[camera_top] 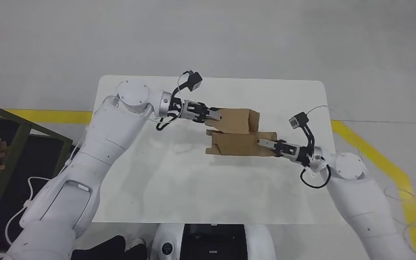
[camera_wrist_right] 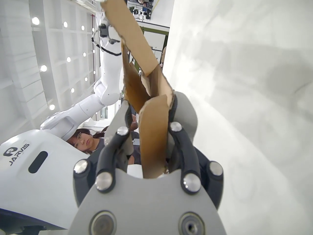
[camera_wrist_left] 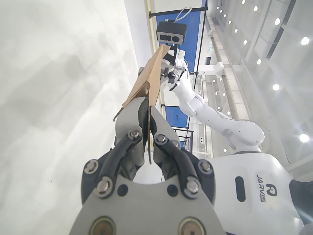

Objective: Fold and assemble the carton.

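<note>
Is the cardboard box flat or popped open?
Partly popped open. The carton looks thin edge-on in the left gripper, panels clearly parted; the right gripper is opening around its other end.

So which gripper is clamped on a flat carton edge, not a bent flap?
The left gripper: the carton runs flat and edge-on through its grip. The right gripper is opening around a wide, curled flap instead.

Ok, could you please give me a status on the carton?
Left gripper shut on carton. Right gripper opening around opposite end. Not yet assembled. Nothing blocking.
</note>
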`<control>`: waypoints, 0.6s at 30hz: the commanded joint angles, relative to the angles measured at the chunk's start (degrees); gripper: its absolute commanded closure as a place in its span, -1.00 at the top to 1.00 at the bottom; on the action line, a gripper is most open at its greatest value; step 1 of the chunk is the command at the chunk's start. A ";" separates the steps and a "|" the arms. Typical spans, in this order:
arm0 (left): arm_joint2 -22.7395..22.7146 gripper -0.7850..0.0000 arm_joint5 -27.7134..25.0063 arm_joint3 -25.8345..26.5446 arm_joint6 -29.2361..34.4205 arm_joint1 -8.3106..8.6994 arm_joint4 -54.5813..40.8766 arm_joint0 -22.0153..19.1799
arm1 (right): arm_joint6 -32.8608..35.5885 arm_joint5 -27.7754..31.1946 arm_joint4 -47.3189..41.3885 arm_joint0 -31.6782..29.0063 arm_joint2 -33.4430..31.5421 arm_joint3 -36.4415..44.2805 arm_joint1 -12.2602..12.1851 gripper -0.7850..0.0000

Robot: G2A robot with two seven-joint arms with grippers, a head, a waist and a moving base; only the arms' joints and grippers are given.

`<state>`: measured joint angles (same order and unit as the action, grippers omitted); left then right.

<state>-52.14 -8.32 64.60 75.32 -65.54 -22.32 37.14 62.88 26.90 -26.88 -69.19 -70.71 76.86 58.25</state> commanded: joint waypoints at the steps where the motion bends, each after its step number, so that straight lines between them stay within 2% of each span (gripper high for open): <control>1: -0.30 -1.00 -0.26 0.41 0.26 0.12 0.01 0.31 | -0.83 0.82 -0.56 -0.53 -1.19 0.07 -0.15 1.00; 9: -0.11 -1.00 -1.00 1.50 1.24 0.18 0.31 1.29 | -2.21 6.12 -5.72 -3.55 -5.78 4.24 -0.63 1.00; 18: 0.46 -1.00 -1.63 1.88 2.05 -0.04 -0.06 1.59 | 3.02 7.03 -10.38 -2.73 -2.32 7.02 0.05 1.00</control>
<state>-51.72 -9.88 66.40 77.19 -65.55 -22.22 38.71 65.73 33.82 -37.18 -72.27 -73.65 84.07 58.18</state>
